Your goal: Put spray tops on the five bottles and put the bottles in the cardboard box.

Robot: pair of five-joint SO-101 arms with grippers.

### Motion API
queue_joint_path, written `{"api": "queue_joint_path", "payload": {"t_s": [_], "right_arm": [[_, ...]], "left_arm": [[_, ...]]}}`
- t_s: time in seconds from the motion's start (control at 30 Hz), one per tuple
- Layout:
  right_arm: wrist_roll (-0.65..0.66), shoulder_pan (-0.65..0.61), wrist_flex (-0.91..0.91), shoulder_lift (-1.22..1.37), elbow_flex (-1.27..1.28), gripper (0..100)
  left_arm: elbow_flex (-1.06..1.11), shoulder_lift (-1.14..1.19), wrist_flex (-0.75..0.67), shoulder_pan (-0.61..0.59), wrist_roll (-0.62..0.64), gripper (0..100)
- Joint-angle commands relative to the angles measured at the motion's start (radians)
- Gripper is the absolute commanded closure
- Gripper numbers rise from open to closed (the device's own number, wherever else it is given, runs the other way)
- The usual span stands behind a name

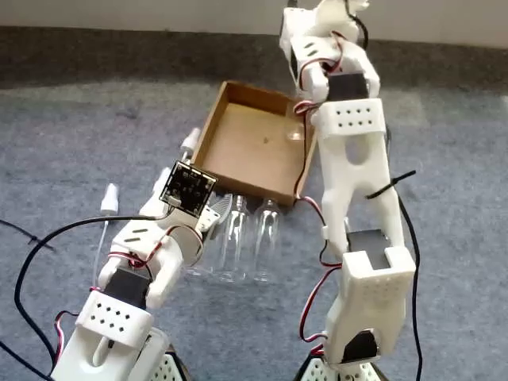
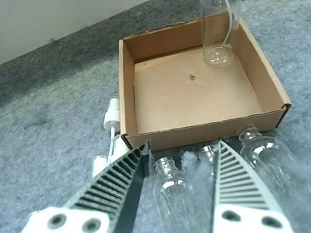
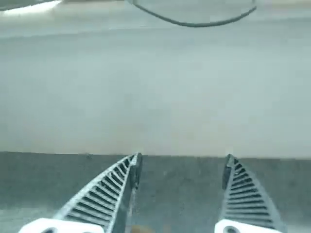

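Beside the cardboard box point(image 2: 194, 133), three capless bottles point(image 2: 172, 189) are lying on the tabletop point(image 2: 58, 97) under the left gripper point(image 2: 182, 145), whose jaws are partly open, empty. On the right gripper point(image 3: 182, 158) the jaws are gaping empty too. Closing squarely on one bottle's body, neck left free, is looking wisest.

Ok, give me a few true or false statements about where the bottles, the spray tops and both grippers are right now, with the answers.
1. One clear bottle is inside the cardboard box. True.
2. The left gripper is shut on a bottle. False: it is open, with its fingers on either side of a loose bottle.
3. The three bottles lying outside the box have spray tops on. False: their necks are bare.
4. The right gripper is open and empty. True.
5. A spray top lies beside the box. True.
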Motion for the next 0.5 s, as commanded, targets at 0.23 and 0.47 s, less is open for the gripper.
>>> {"api": "queue_joint_path", "payload": {"t_s": [0.23, 0.47], "right_arm": [[-0.138, 0.025, 1.023, -0.076, -0.493, 76.4], [0.052, 0.137, 1.013, -0.156, -0.202, 76.5]], "left_arm": [[-0.013, -0.013, -0.02, -0.068, 0.003, 80], [-0.065, -0.012, -0.017, -0.2, 0.008, 80]]}}
